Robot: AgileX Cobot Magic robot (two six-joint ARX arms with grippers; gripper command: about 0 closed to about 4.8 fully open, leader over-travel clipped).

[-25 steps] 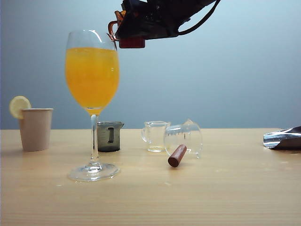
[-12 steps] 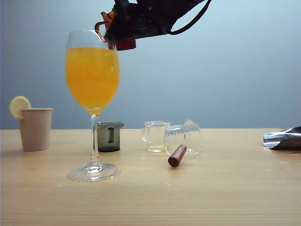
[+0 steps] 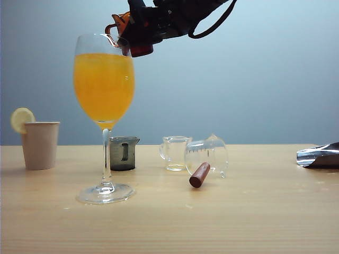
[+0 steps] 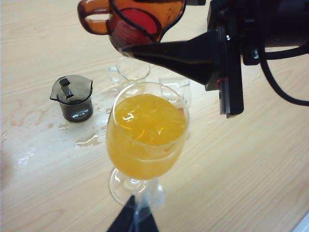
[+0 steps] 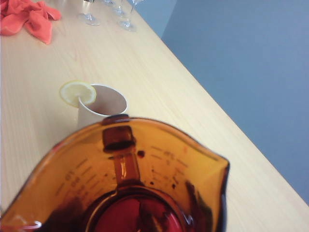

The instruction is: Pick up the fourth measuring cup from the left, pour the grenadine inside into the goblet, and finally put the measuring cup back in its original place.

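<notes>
The fourth measuring cup (image 3: 130, 37) is a small amber-brown translucent cup with a flared lip and a looped side handle. It hangs in the air at the goblet's rim, held by the right claw (image 4: 145, 48), and is tipped only a little, its handle pointing away from the arm. The grenadine (image 5: 137, 215) sits as a dark red pool in the cup's bottom; none seems to be running out, though the lip is hard to read. The goblet (image 3: 104, 106) is a tall clear stemmed glass standing upright on its round foot on the bench (image 3: 238, 222), filled most of the way with orange juice. The left claw (image 4: 133, 220) is held high above the bench.
</notes>
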